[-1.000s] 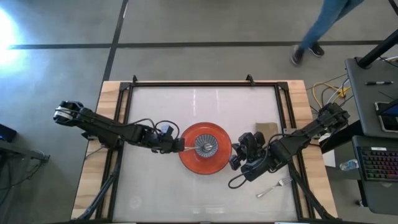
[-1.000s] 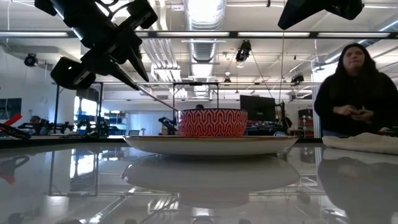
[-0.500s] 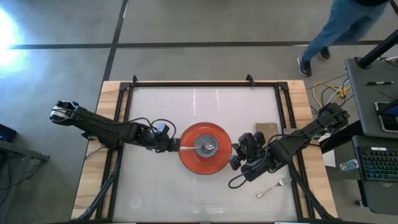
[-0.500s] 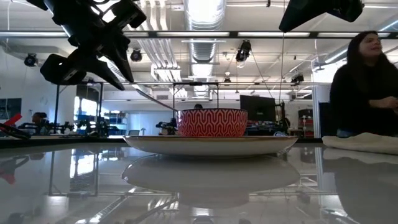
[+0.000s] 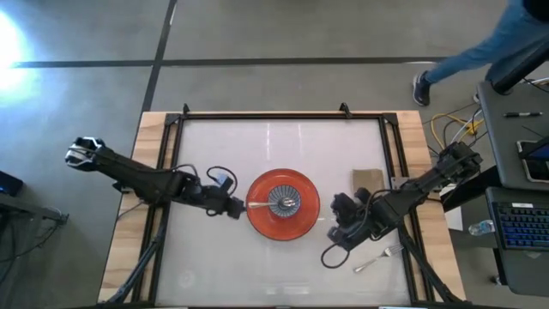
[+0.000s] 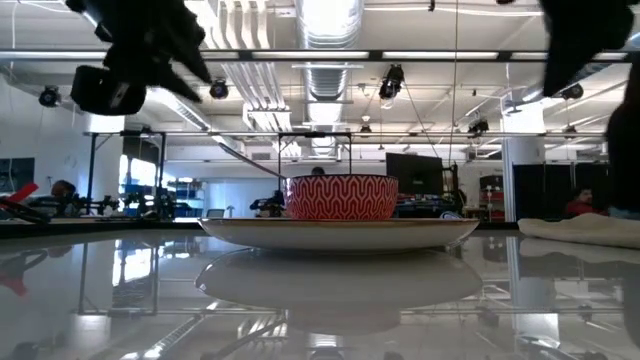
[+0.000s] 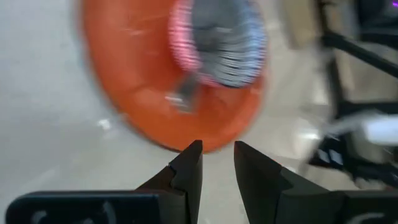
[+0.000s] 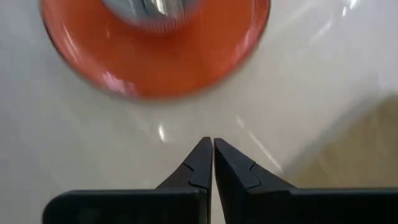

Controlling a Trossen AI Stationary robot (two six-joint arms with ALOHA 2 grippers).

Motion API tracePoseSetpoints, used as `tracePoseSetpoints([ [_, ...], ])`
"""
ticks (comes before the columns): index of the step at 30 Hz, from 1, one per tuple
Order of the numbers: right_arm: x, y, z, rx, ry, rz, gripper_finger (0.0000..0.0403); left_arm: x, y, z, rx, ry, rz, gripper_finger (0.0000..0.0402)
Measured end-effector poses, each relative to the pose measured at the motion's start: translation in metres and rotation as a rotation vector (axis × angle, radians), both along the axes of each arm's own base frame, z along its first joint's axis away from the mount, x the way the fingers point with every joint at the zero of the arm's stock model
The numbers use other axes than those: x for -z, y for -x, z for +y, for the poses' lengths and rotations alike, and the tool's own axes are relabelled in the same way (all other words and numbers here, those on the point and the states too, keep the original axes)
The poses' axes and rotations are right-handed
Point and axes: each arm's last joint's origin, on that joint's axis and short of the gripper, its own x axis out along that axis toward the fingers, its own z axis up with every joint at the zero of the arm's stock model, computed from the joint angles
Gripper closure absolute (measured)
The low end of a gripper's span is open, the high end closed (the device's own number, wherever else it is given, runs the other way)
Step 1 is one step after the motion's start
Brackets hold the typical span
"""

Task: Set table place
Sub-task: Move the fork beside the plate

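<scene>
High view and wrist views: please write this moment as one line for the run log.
left gripper: open, empty, beside orange plate | right gripper: shut, empty | bowl: on plate | fork: on table | napkin: placed

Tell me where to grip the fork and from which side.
Grip the fork at mid-handle, coming straight down from above. It lies flat on the table, slanted, tines toward the right edge, so set the right tool, the nearer one, across the handle.
</scene>
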Motion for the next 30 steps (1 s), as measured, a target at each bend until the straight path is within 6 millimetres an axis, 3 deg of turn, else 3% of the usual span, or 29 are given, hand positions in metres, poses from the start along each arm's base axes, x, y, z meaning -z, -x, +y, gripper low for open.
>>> tracePoseSetpoints([
  [6,0.021,0.021,0.014,-0.164,-0.119,0.223,0.0394,-0.006,-0.006,-0.023,0.118,-0.012,-0.127,0.0324],
  [12,0.045,0.047,0.032,-0.357,-0.217,0.395,0.0394,-0.002,-0.003,-0.043,0.165,-0.058,-0.139,0.0324],
  [21,0.069,0.073,0.058,-0.607,-0.320,0.424,0.0394,-0.002,-0.004,-0.061,0.207,-0.051,-0.197,0.0324],
  [30,0.082,0.087,0.058,-0.641,-0.340,0.505,0.0394,-0.002,-0.003,-0.063,0.198,-0.051,-0.211,0.0324],
])
